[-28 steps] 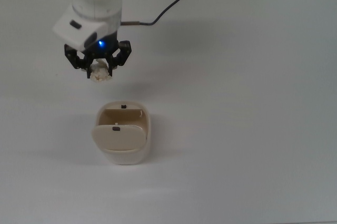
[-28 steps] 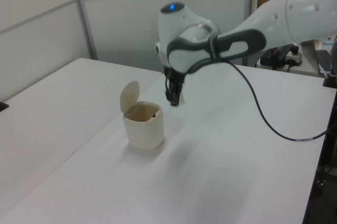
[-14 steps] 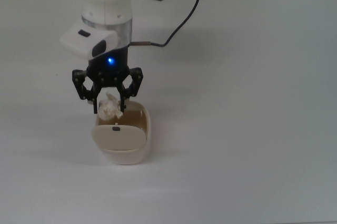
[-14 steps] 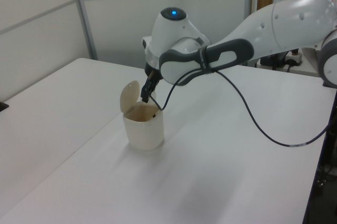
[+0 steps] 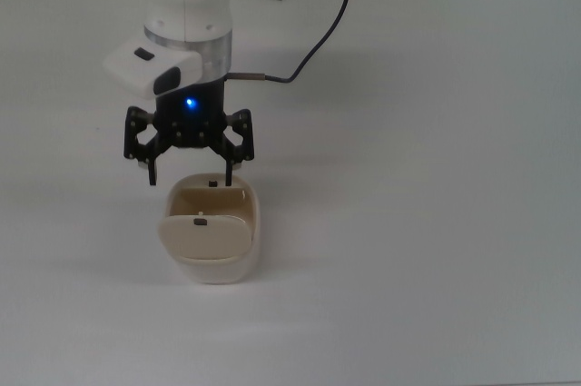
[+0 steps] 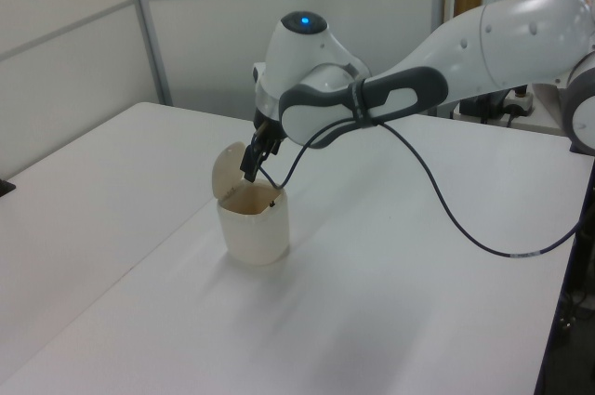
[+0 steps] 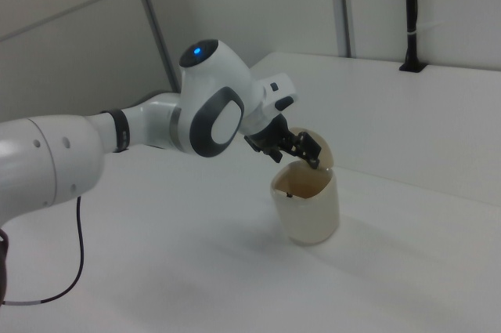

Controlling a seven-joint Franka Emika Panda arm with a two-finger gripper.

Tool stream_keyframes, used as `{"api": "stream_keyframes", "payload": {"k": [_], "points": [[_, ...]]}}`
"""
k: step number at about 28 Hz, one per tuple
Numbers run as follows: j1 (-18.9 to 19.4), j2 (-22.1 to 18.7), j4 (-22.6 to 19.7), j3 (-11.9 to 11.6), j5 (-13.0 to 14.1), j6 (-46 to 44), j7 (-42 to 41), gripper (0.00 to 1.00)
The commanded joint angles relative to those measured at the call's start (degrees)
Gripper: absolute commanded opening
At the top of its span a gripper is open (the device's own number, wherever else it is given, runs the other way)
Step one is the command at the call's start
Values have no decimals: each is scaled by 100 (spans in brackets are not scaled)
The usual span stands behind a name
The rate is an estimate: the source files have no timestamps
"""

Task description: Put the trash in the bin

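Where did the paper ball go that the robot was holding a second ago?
The gripper carried the trash from just beside the bin to above the bin, then opened; the trash is no longer between its fingers and cannot be seen now. The bin stayed put, lid swung open.

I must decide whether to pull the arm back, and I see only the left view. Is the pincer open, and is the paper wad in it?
Observer: In the top view the pincer is open, fingers spread wide, with nothing between them.
Operator: Does the wad lie on the table?
Observer: The top view shows no wad on the table on any side of the bin.
Operator: Is it inside the bin?
Observer: The top view shows only part of the inside, with no wad there; I cannot confirm.
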Motion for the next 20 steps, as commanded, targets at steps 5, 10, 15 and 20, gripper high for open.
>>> {"api": "stream_keyframes", "payload": {"k": [5,10,15,20], "points": [[14,-881,6,5,66,-1918,592,100],[14,-1312,24,5,84,-2919,645,100],[14,-1637,190,5,110,-3965,601,100],[5,-1769,349,-39,137,-4731,461,100]]}}
